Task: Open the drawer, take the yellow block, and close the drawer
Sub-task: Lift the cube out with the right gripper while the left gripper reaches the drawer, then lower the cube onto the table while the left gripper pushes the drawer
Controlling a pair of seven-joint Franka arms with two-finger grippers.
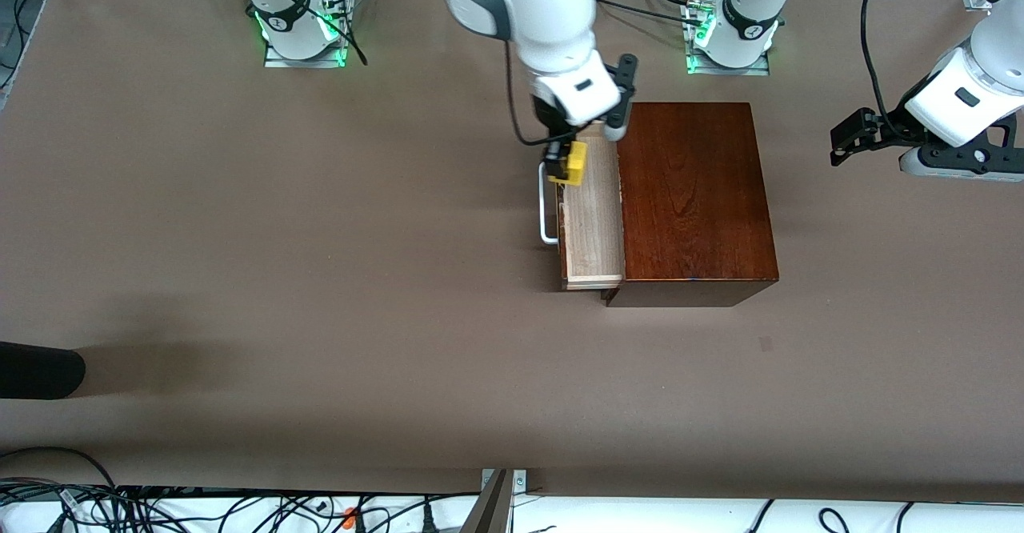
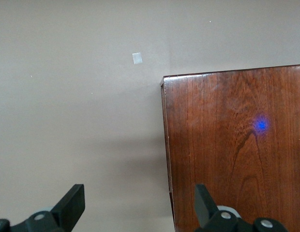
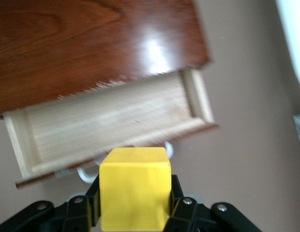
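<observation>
Right tool [image 1: 566, 163]: clenched on the small bright-yellow cube block [image 1: 574, 162], lifted over the open pale-wood drawer [image 1: 594, 221].
Left tool [image 1: 850, 138]: released, waiting beside the glossy dark-brown wooden box [image 1: 694, 197].
Risk: block may slip and drop back if the grip is shallow.

the box [image 1: 696, 197] stands on the worktop [image 1: 280, 277]; its drawer [image 1: 594, 221] juts out toward the right arm's end, with the right hand [image 1: 566, 161] and yellow block [image 1: 574, 162] above it; the left hand [image 1: 850, 139] is over the worktop beside the box
</observation>
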